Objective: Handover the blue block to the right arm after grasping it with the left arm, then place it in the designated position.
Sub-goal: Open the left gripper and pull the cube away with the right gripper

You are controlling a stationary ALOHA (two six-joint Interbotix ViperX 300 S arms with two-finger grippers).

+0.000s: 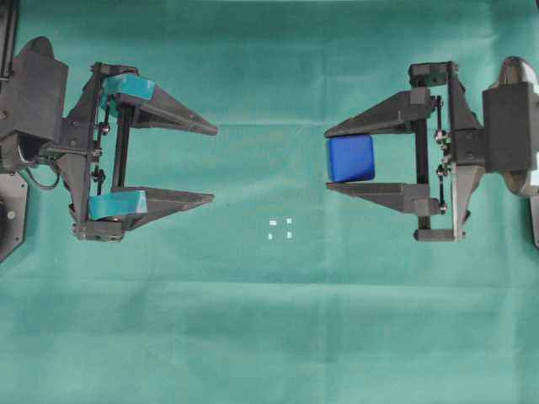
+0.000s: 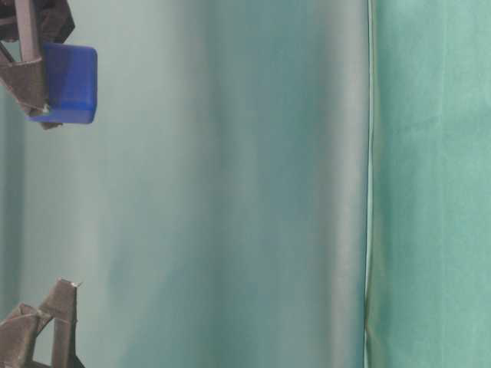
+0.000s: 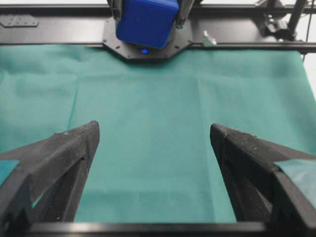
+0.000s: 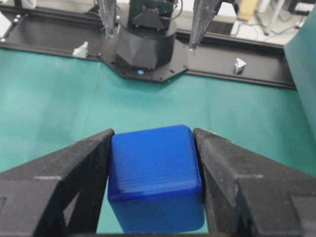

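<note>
Overhead view shows the right hand (image 1: 327,160) gripping the blue block (image 1: 351,158) between its plain black fingers, held above the green cloth (image 1: 269,337) on the counter. Left hand (image 1: 214,164) faces it with jaws spread wide and nothing between them, teal pads (image 1: 118,204) showing near the finger roots. Four white marks (image 1: 280,229) lie on the cloth between the hands, nearer the lower fingers, well apart from the block

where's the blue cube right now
The small bright blue cube sits clamped in the right arm's all-black claw, right of centre in the overhead view, above and right of the four white marks.
</note>
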